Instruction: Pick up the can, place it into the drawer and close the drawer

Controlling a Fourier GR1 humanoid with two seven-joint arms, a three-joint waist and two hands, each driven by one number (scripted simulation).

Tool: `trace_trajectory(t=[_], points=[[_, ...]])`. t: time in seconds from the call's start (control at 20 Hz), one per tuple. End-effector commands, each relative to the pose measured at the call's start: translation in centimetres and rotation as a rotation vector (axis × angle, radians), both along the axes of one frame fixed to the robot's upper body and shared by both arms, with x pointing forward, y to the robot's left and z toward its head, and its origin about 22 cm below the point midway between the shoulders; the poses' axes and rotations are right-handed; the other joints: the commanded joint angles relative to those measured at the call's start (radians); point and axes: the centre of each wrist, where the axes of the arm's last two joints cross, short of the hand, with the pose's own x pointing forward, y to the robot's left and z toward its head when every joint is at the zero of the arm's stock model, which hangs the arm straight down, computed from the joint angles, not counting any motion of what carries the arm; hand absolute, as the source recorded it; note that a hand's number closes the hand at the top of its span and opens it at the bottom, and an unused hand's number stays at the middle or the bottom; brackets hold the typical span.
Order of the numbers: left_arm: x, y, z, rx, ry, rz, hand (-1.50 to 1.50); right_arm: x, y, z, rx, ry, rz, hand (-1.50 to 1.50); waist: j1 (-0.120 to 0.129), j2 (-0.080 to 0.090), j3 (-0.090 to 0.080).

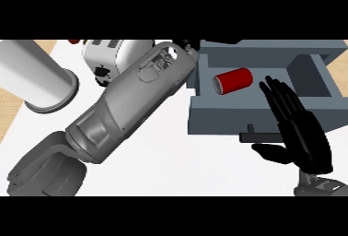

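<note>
A red can (234, 80) lies on its side inside the open grey drawer (224, 120). My right hand (302, 131) is open with straight fingers, held upright just in front of the drawer's right part, beside the dark handle (259, 135). Its fingertips overlap the drawer's inside, to the right of the can and apart from it. My left forearm (129, 101) runs from the lower left up to the drawer's far left corner. Only a small dark part of my left hand (185, 44) shows there, above the can.
A white toaster (105, 57) stands at the back, partly behind the left forearm. A large white cylinder (37, 80) lies at the far left. The white counter (170, 161) ends in a wooden strip on the left.
</note>
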Motion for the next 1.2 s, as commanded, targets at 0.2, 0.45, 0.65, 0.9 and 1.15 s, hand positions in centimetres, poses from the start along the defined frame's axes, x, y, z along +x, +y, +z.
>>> trace_trajectory(t=[0.2, 0.45, 0.65, 0.9, 1.15], points=[[0.0, 2.8, 2.6, 0.004, 0.014, 0.012, -1.50, 3.8, 1.1, -6.1, -0.022, -0.005, -0.061, -1.50, 0.024, -0.005, 0.001], [-0.6, 5.0, 2.3, -0.005, 0.022, 0.013, -1.50, 6.5, -0.5, -7.2, -0.048, 0.008, -0.117, -1.50, 0.040, -0.006, 0.001], [-0.8, 7.2, 1.9, -0.002, 0.022, 0.015, -1.50, 8.0, 0.3, -8.7, -0.068, -0.003, -0.116, -1.50, 0.037, 0.000, 0.001], [-1.6, 10.1, 2.7, 0.022, 0.021, -0.006, -1.50, 10.8, -0.2, -8.8, -0.134, -0.030, -0.174, -1.50, 0.056, 0.000, 0.001], [-1.4, 13.2, 2.2, 0.023, 0.065, 0.040, -1.50, 13.6, 1.9, -7.5, -0.090, -0.124, -0.160, -1.50, 0.031, 0.005, 0.001]])
